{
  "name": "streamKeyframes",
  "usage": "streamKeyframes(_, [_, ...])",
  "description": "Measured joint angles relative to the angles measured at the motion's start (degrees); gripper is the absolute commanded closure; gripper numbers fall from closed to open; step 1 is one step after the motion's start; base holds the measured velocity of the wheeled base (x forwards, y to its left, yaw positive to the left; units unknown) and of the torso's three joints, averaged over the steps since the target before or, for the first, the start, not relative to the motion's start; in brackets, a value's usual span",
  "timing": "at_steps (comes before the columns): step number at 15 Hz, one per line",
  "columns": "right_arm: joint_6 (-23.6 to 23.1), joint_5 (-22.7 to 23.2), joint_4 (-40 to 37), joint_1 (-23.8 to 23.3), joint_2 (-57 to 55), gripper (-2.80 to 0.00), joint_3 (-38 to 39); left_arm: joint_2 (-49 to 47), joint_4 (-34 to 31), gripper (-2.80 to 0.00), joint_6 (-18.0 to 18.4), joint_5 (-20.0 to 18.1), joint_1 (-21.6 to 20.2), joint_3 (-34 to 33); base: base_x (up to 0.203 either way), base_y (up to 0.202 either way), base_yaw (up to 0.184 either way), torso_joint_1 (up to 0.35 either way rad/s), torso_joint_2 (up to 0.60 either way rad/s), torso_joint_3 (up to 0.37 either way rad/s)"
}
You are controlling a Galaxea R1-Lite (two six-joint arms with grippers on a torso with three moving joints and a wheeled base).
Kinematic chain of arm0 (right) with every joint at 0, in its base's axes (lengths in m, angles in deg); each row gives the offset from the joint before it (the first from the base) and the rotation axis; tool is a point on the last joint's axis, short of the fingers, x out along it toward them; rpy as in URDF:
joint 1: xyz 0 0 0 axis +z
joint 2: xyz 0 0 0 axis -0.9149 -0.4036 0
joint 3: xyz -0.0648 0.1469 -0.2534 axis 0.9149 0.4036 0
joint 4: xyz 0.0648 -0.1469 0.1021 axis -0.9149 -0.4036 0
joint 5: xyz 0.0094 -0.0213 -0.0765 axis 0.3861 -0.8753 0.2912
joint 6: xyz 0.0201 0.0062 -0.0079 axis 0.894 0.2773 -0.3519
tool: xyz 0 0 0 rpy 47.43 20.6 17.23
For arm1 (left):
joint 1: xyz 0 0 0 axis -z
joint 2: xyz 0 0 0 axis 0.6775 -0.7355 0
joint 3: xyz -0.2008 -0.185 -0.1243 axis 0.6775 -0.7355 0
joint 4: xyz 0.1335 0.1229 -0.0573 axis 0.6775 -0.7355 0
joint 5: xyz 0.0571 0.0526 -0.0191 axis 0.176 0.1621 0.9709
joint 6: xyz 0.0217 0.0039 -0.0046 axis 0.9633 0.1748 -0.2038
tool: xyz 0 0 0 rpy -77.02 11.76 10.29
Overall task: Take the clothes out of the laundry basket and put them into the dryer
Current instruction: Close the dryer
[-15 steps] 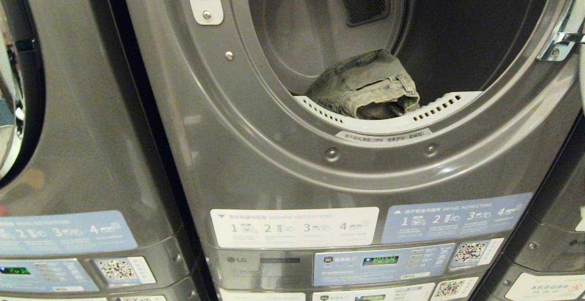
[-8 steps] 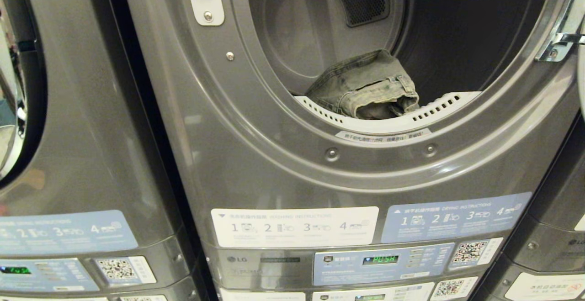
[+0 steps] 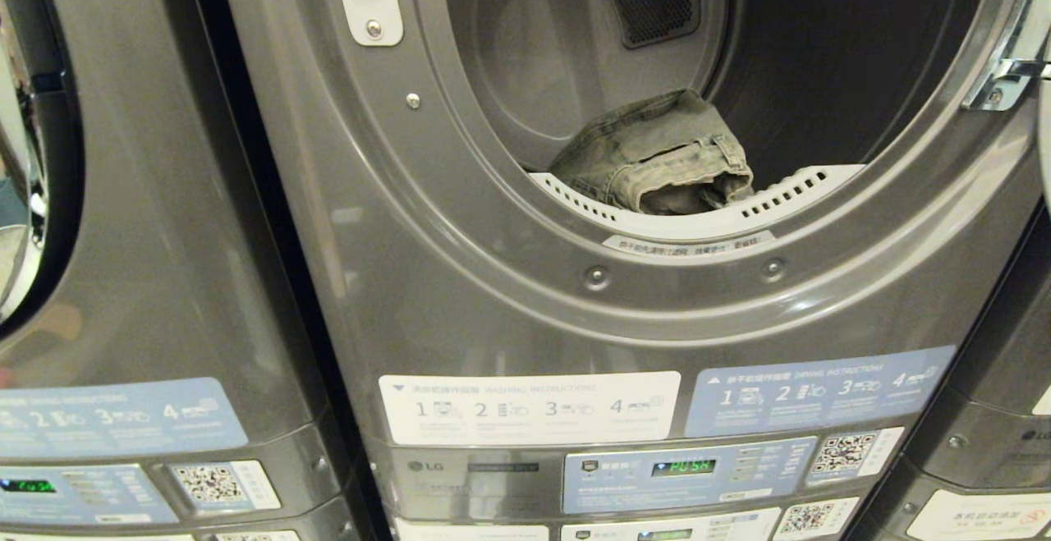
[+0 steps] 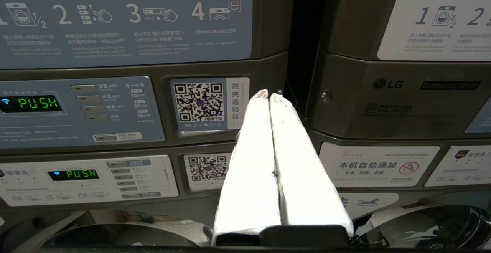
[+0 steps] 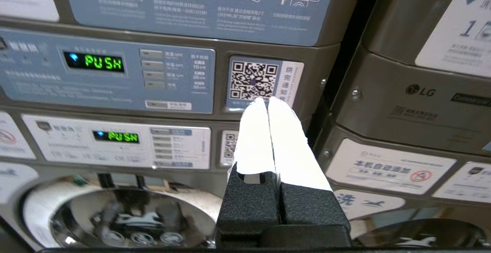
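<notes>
You're looking straight into the open dryer (image 3: 460,196), and there's your result: a crumpled pair of grey-green jeans (image 3: 657,159) lies on the drum floor, right at the front, just behind the white perforated lint guard (image 3: 788,192) at the lip of the opening. One garment is loaded, by the look of it. It sits close to the rim, so you may want it pushed deeper before the door (image 3: 1022,40) swings shut, but that's your call.

Neither arm shows in the head view. Your left gripper (image 4: 268,93) hangs low in front of the control panels, its white fingers (image 4: 253,149) pressed together and holding nothing. Your right gripper (image 5: 267,100) is in much the same posture, pointed at the QR sticker (image 5: 254,80) beside the panel whose display (image 5: 98,62) reads PUSH, jaws pinched tight with nothing between them. Both hands empty, then.

What's left? You can't see the laundry basket in any view, so there's no telling whether more clothes wait in it. If the jeans were the lot, the loading itself looks finished, with both arms clear of the drum. If more remains, you need to turn back to the basket and grab the next piece. The door hinge at the right edge says it's wide open.
</notes>
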Motion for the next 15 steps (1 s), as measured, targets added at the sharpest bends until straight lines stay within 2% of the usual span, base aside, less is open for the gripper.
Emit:
streamKeyframes(12, [1.85, 0.02, -0.32, -0.01, 2.04, 0.00, 0.21, 0.00, 0.01, 0.00, 0.00, 0.00, -0.02, 0.00, 0.000, 0.000, 0.000, 0.000, 0.00, 0.000])
streamKeyframes(15, [-0.20, 0.38, -0.32, 0.00, 2.04, 0.00, 0.21, 0.00, 0.00, 0.00, 0.00, 0.00, -0.02, 0.00, 0.000, 0.000, 0.000, 0.000, 0.00, 0.000])
